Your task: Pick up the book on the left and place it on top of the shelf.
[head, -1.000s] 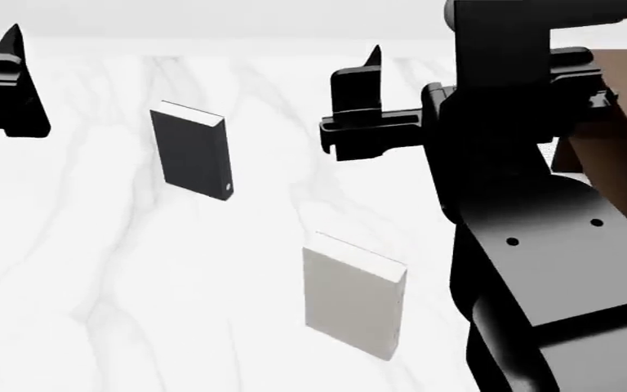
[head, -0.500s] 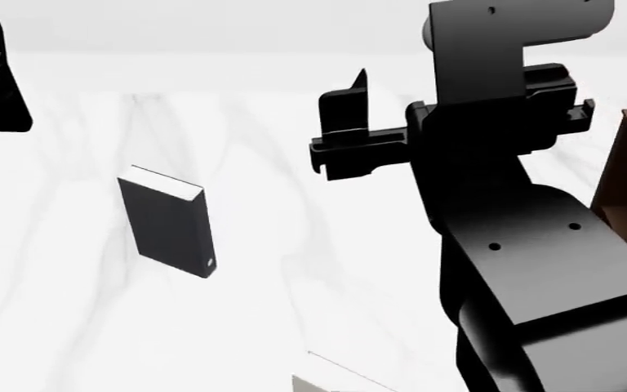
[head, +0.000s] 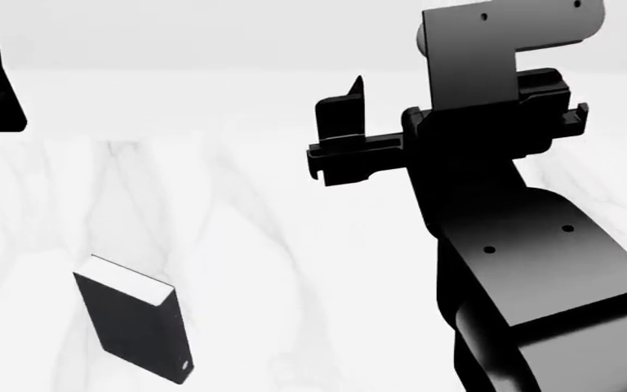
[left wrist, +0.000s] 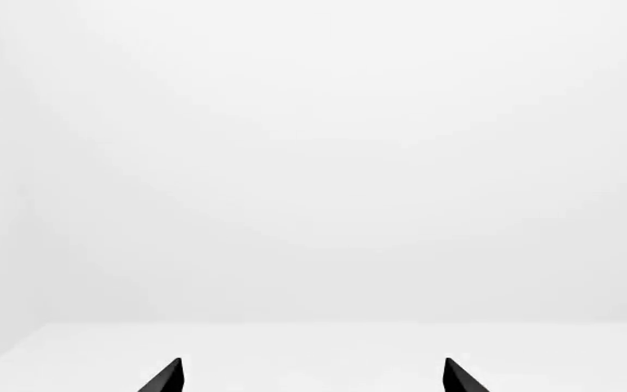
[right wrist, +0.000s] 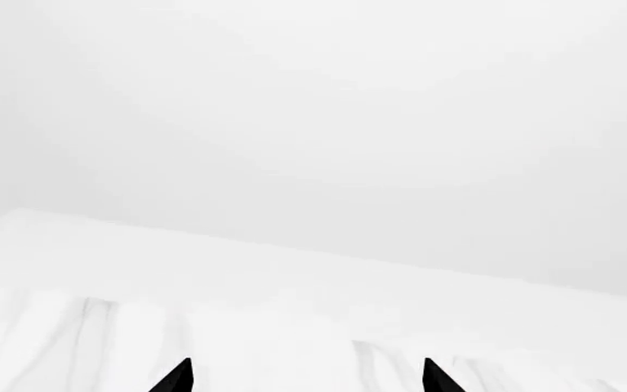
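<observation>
Since the earlier frames the book [head: 134,328] has slid down and to the left in the head view, the pale book has dropped out of sight, and the brown shelf has shrunk to a sliver at the right edge. The book is now seen standing upright on the white marble table [head: 291,245] at the near left, untouched, its white page edge along the top. The left gripper [left wrist: 311,377] is held with its two tips spread apart over nothing. The right gripper [right wrist: 304,377] is likewise parted and empty, raised above the table, well apart from the book.
</observation>
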Robot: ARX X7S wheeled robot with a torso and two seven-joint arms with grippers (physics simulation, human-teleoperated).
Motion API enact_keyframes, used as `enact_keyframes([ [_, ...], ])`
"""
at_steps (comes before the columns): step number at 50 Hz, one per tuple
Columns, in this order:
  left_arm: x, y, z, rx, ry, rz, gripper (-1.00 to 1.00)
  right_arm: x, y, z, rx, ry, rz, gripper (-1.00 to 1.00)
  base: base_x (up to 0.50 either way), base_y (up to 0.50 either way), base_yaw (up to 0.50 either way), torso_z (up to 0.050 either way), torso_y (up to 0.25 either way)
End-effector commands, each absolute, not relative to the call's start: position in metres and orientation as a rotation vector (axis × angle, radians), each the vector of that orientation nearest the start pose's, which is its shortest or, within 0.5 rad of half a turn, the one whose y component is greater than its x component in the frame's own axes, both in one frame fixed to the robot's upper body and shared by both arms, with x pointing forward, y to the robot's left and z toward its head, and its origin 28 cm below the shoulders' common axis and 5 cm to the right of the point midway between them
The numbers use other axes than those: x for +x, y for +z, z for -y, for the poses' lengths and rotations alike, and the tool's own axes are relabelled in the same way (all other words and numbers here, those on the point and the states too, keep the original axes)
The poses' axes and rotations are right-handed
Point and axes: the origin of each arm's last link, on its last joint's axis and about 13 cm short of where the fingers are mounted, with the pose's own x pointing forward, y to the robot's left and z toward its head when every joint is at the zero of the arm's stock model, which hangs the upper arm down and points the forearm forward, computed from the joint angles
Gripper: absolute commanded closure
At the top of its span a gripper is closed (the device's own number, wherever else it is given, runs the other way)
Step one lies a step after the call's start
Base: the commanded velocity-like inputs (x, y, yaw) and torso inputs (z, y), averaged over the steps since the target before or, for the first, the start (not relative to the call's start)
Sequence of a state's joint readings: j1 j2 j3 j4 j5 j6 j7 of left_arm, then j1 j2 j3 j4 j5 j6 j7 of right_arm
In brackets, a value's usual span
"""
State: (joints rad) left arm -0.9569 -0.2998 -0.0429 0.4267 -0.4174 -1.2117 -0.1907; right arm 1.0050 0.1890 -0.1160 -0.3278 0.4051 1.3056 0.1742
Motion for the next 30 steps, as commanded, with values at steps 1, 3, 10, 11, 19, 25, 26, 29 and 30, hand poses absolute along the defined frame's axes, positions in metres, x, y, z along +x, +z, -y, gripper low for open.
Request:
enact_keyframes([
  [1,0.2896,0.2806,-0.2568,0.032,0.046,0.162,-1.00,0.3055,0.2679,0.1006,-0.098,0.122,-0.013,-1.00,0.50,0.00,0.00,0.000,0.000],
  [3,0.2899,0.2805,-0.2569,0.032,0.047,0.162,-1.00,0.3060,0.2677,0.1006,-0.097,0.123,-0.015,-1.00,0.50,0.00,0.00,0.000,0.005],
  [10,0.2902,0.2798,-0.2572,0.032,0.048,0.160,-1.00,0.3067,0.2679,0.1006,-0.085,0.120,-0.005,-1.00,0.21,0.00,0.00,0.000,0.002],
  [11,0.2902,0.2799,-0.2573,0.031,0.048,0.160,-1.00,0.3069,0.2676,0.1004,-0.089,0.118,-0.005,-1.00,0.00,0.00,0.00,0.000,0.000],
  [19,0.2897,0.2794,-0.2579,0.031,0.051,0.160,-1.00,0.3064,0.2643,0.0998,-0.092,0.152,-0.042,-1.00,0.04,0.00,0.00,0.000,0.000],
  [25,0.2897,0.2793,-0.2578,0.032,0.049,0.159,-1.00,0.3085,0.2638,0.0991,-0.108,0.126,-0.066,-1.00,0.14,0.00,0.00,0.000,0.000],
  [26,0.2897,0.2792,-0.2578,0.032,0.050,0.159,-1.00,0.3091,0.2641,0.0989,-0.111,0.116,-0.073,-1.00,0.00,0.00,0.00,0.000,0.000],
  [29,0.2896,0.2790,-0.2579,0.031,0.050,0.159,-1.00,0.3076,0.2637,0.0968,-0.148,0.151,-0.116,-1.00,0.00,0.00,0.00,0.000,0.000],
  [30,0.2897,0.2788,-0.2580,0.031,0.050,0.158,-1.00,0.3074,0.2634,0.0963,-0.162,0.165,-0.130,-1.00,0.00,0.00,0.00,0.000,0.000],
])
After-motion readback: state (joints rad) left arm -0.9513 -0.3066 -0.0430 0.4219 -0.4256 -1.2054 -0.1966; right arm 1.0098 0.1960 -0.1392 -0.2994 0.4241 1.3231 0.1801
